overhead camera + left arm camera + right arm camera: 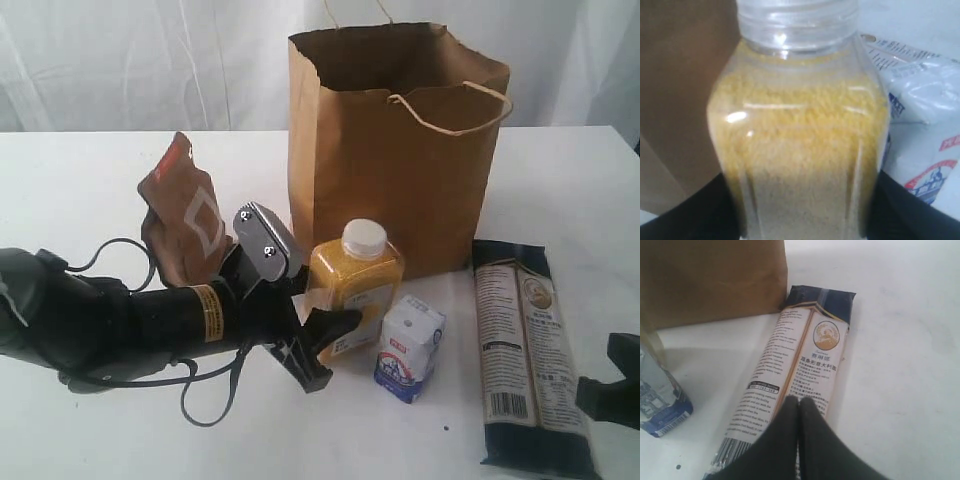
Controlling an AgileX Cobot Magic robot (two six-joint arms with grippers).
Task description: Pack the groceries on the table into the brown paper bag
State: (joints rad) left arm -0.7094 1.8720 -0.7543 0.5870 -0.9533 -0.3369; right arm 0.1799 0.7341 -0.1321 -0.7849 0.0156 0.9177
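The yellow white-capped bottle (356, 280) (800, 135) stands upright in front of the brown paper bag (400, 150) (675, 85). My left gripper (325, 302) (800, 220) is shut on its body, with a black finger (670, 220) pressed to each side. The small white-blue carton (410, 350) (927, 150) stands right beside the bottle. Behind my left arm leans the brown foil pouch (185, 215). The long dark noodle packet (528, 350) (805, 355) lies flat beside the bag (710, 280). Just above it my right gripper (799, 402) is shut and holds nothing.
The bag stands open-topped at the back of the white table (80, 170), its cord handle (455, 125) hanging over the front. The carton (660, 400) is off to one side of the right gripper. Bare tabletop (900, 340) lies beyond the packet.
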